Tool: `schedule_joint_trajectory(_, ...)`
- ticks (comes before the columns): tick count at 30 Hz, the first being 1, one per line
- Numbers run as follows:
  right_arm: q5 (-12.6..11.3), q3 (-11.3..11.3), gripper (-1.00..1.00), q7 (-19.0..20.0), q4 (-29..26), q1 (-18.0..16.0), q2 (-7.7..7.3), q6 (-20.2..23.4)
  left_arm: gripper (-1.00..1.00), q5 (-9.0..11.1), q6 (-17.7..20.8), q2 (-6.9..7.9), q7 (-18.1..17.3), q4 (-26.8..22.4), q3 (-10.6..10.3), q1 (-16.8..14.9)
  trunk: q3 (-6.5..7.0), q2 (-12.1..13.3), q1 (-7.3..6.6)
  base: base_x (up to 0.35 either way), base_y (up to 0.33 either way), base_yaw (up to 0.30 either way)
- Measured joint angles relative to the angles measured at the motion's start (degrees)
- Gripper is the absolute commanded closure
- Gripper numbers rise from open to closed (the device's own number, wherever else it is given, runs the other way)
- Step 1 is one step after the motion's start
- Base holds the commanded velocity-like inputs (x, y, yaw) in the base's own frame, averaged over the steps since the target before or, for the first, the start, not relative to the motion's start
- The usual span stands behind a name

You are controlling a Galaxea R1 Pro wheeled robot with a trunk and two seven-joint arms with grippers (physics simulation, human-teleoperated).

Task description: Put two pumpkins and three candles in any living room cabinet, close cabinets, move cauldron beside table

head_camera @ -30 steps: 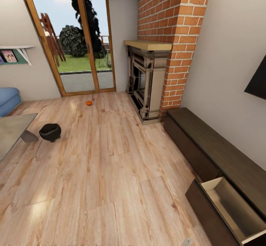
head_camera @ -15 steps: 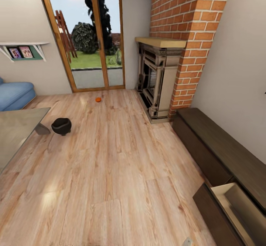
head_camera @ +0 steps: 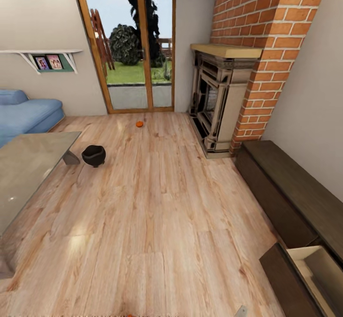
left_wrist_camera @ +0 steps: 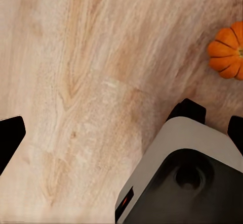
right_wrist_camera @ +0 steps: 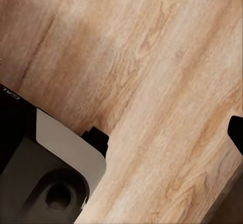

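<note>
Pumpkin (left_wrist_camera: 227,49) on floor beside left end effector

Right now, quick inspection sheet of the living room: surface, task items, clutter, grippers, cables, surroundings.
Surface: wood floor, bare planks ahead.
Job's things: pumpkin on the floor near the glass door; second pumpkin beside the robot base; cauldron by the table corner; cabinet has one drawer open; candles nothing seen.
Clutter: nothing seen.
Grippers: both open and empty.
Cables: nothing seen.
Surroundings: fireplace, blue sofa, wall shelf.
</note>
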Motion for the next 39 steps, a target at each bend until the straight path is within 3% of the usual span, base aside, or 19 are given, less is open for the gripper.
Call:
schedule_joint_trajectory(16, 0.0, 0.0, -1.00, 0.0, 0.0, 0.0, 0.00, 0.0, -1.00, 0.1, 0.0, -0.06, -0.3, 0.0, 0.0, 0.0, -1.07, 0.0, 0.00, 0.000, 0.000, 0.213)
schedule_joint_trajectory(21, -0.1, 0.0, -1.00, 0.0, 0.0, 0.0, 0.00, 0.0, -1.00, 0.1, 0.0, 0.07, -5.3, 0.1, 0.1, 0.0, -1.39, 0.0, 0.00, 0.000, 0.000, 0.220)
schedule_joint_trajectory(31, 0.1, 0.0, -1.00, 0.1, -0.1, 0.0, -0.02, 0.0, -1.00, 0.3, -1.8, 0.24, -6.9, 0.2, 0.1, 0.0, -1.50, 0.0, 0.00, 0.000, 0.000, 0.025)
schedule_joint_trajectory(39, 0.2, 0.0, -1.00, 0.1, -0.1, 0.0, 0.01, -0.2, -1.00, 0.2, -2.6, -0.66, -7.3, -0.4, 0.0, 0.0, -1.50, 0.0, 0.00, 0.000, 0.000, 0.000)
